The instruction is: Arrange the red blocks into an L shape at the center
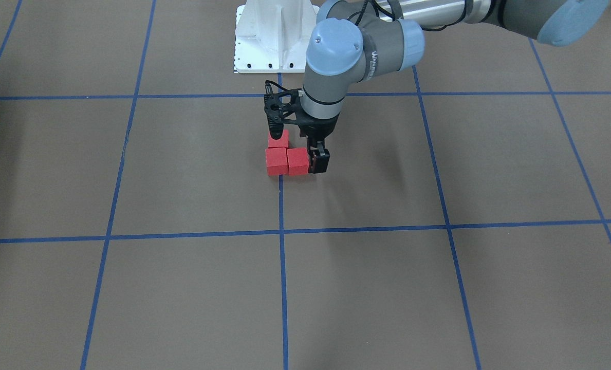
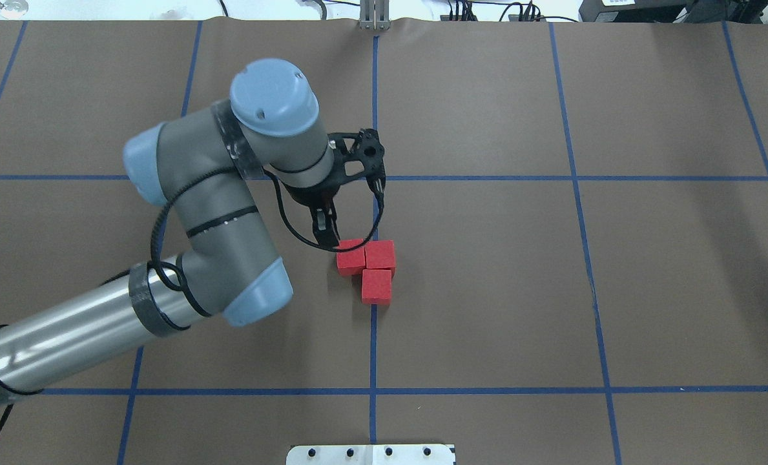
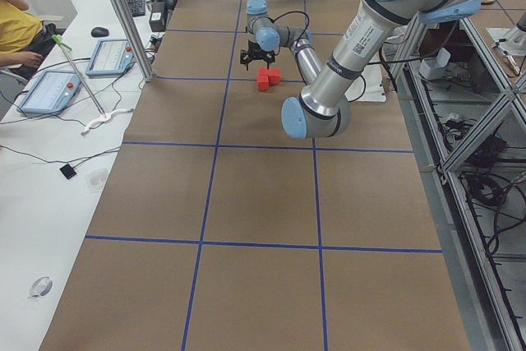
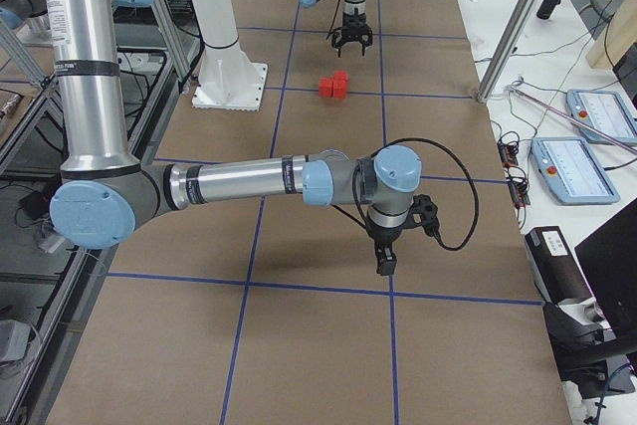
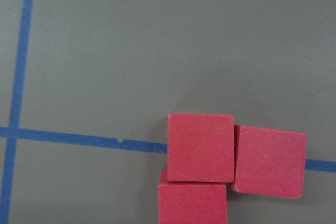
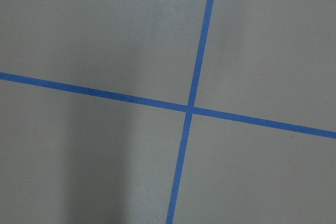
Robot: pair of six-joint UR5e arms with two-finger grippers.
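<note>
Three red blocks lie together in an L on the brown mat at its centre: one [image 1: 277,139] nearest the robot, a corner one [image 1: 276,161] and a third [image 1: 298,161] beside it. They also show in the overhead view [image 2: 380,254] and the left wrist view [image 5: 200,148]. My left gripper [image 1: 319,163] is low at the mat, right beside the third block [image 2: 351,257], and looks open and empty. My right gripper [image 4: 383,261] shows only in the exterior right view, far from the blocks, and it is open.
The white robot base plate [image 1: 272,36] stands just behind the blocks. Blue tape lines [image 2: 374,336] divide the mat into squares. The left arm's elbow [image 2: 254,290] hangs over the mat left of the blocks. An operator [image 3: 16,30] sits beyond the table's edge.
</note>
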